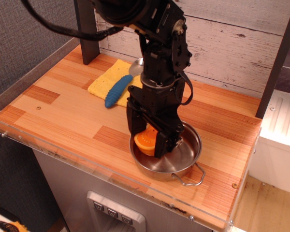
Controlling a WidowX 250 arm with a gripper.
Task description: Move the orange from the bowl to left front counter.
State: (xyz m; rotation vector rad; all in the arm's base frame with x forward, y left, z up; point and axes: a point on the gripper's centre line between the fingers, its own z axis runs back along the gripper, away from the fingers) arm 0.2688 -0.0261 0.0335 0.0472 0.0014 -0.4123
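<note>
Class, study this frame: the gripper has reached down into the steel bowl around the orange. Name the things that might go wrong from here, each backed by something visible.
1. The gripper straddles the orange off-centre, near its edge; the rounded toy might slip out when lifted.
2. The fingers sit close to the rim of the bowl; a lift could snag and drag it.
3. The bowl stands near the front edge of the counter, so a shove could push it off.

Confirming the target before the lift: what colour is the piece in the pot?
Bright orange, seen in the observation.image view.
</note>
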